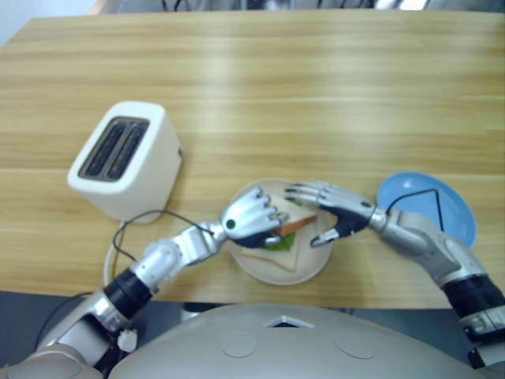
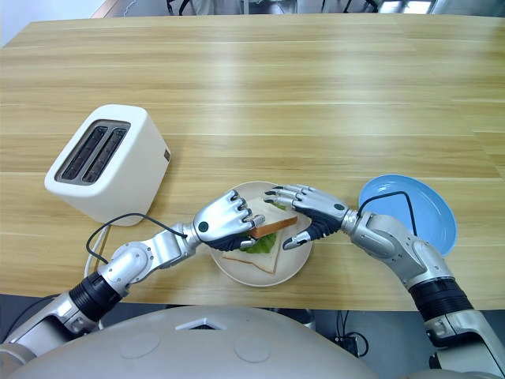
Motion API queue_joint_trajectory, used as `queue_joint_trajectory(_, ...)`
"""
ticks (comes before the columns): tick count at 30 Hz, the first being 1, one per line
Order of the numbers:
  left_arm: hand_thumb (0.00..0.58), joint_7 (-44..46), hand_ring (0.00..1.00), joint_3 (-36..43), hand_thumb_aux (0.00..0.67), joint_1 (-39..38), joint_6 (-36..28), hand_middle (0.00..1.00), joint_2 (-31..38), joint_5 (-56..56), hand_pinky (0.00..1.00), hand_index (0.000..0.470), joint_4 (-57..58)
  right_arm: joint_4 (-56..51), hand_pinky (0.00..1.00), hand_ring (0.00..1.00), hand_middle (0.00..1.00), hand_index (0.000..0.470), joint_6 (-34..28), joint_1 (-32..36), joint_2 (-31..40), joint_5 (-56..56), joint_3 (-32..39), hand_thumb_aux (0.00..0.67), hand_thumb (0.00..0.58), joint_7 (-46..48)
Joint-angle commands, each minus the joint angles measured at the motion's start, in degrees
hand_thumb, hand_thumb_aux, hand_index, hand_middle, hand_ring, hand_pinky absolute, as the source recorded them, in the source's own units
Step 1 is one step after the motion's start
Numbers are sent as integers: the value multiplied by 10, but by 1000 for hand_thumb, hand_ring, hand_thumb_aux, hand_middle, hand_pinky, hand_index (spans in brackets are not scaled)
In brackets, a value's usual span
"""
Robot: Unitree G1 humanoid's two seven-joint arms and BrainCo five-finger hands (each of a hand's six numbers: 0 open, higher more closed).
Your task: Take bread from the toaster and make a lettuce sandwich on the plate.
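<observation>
step: closing the sandwich, I'd say. The tilted top slice of toast with a brown crust (image 1: 296, 225) hangs over the green lettuce leaf (image 1: 282, 239), which lies on the pale bottom slice of bread (image 1: 272, 257) on the round cream plate (image 1: 276, 280), lower centre of frame.
left hand: the left hand (image 1: 248, 219) is curled round the top slice's left end, gripping it as far as I can see.
right hand: the right hand (image 1: 335, 209) sits over the slice's right end. Holding it or just steadying it? Can't tell.
next move: probably lower the slice flat and square onto the lettuce, then let go without dragging it off.
toaster: one white boxy toaster (image 1: 126, 158), left of frame, with two slots that both look empty.
bread: two slices, both at the plate.
lettuce: one leaf, mostly covered.
plates: two, the cream one plus a round blue plate (image 2: 434, 213) at right.
cable: one black cable (image 1: 142, 217) loops from the left arm near the toaster.
</observation>
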State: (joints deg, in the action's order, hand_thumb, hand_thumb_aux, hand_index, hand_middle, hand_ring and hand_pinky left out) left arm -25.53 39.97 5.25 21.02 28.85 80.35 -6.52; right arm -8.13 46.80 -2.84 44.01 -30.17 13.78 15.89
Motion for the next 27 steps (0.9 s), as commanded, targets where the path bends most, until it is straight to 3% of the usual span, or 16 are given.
queue_joint_trajectory(1, 580, 20, 1000, 15, 670, -10, 9, 1000, 9, -3, 1000, 460, 6, -1, 0, 0, 0, 0, -22, -11, 15, 2, 23, 0, 0, 52)
queue_joint_trajectory(13, 580, 38, 1000, 29, 670, -6, 17, 1000, 7, -11, 1000, 460, 43, 82, 0, 0, 0, 0, -19, 0, 49, -1, 2, 0, 0, 65)
queue_joint_trajectory(23, 580, 63, 1000, 7, 670, -8, 24, 1000, 0, -82, 1000, 460, 48, 60, 0, 0, 0, 0, -13, 25, 50, -100, 84, 0, 0, 120)
queue_joint_trajectory(24, 580, 70, 910, 2, 670, -9, 25, 910, -2, -95, 910, 460, 47, 54, 0, 0, 0, 0, -12, 32, 52, -110, 90, 0, 0, 122)
queue_joint_trajectory(25, 580, 75, 729, -1, 670, -10, 26, 729, -2, -106, 729, 460, 44, 48, 0, 0, 0, 0, -11, 39, 52, -119, 97, 0, 0, 127)
queue_joint_trajectory(26, 580, 78, 729, -4, 670, -10, 25, 729, -2, -110, 729, 460, 41, 41, 0, 0, 0, 0, -9, 47, 53, -127, 103, 0, 0, 130)
queue_joint_trajectory(27, 552, 82, 8, -7, 523, -11, 25, 8, -2, -114, 8, 359, 37, 32, 0, 0, 0, 0, -7, 55, 53, -139, 110, 0, 0, 132)
